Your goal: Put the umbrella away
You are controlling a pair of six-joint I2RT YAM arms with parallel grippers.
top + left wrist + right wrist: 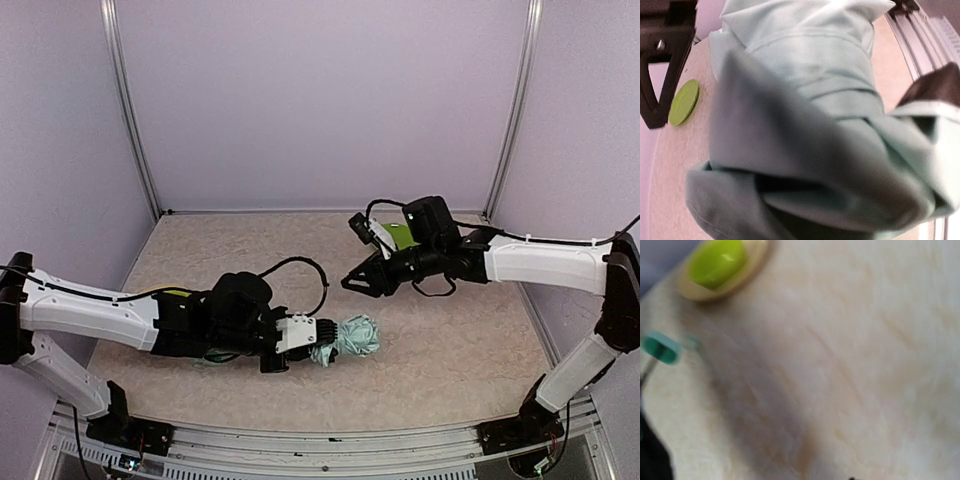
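The umbrella (352, 337) is a crumpled pale mint bundle held above the table's middle. My left gripper (322, 338) reaches in from the left and is shut on the bundle's left end. In the left wrist view the umbrella's fabric (805, 100) fills nearly the whole frame and hides the fingertips. My right gripper (352, 284) hovers open a little above and behind the bundle, holding nothing. The right wrist view shows none of its own fingers. At that view's left edge is a small teal umbrella handle (660, 347) on a thin shaft.
A lime-green bowl (719, 261) sits on a beige plate (696, 292) at the far left, and its green edge (175, 293) shows beside my left arm. A green plate (400, 236) lies under my right wrist, seen as a green disc (684, 102). Purple walls enclose three sides.
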